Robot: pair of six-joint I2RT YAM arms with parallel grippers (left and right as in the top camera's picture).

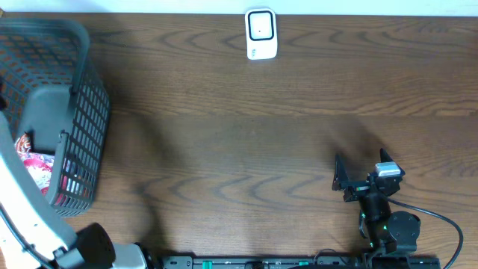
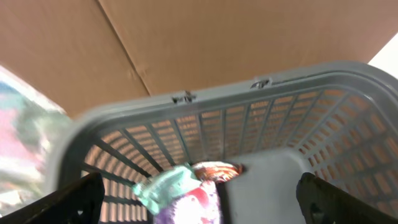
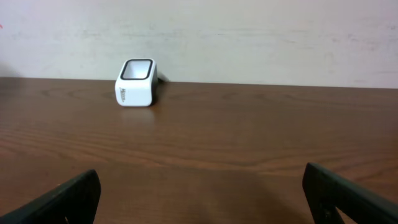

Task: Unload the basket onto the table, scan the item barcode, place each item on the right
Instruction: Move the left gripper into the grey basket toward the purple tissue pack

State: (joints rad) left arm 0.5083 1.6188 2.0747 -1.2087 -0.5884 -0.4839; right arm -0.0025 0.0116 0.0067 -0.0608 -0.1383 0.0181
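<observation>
Packet (image 2: 185, 194) in basket (image 2: 249, 93); L hand (image 2: 202, 202) spread wide over it.

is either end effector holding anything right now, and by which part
Nothing is held. The left end effector is open over the basket; the right end effector is open above the table.

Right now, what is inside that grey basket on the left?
The grey basket holds a colourful packet, partly mint green, with something orange-brown behind it. The left arm covers part of the basket from above, so anything lower down is hidden.
</observation>
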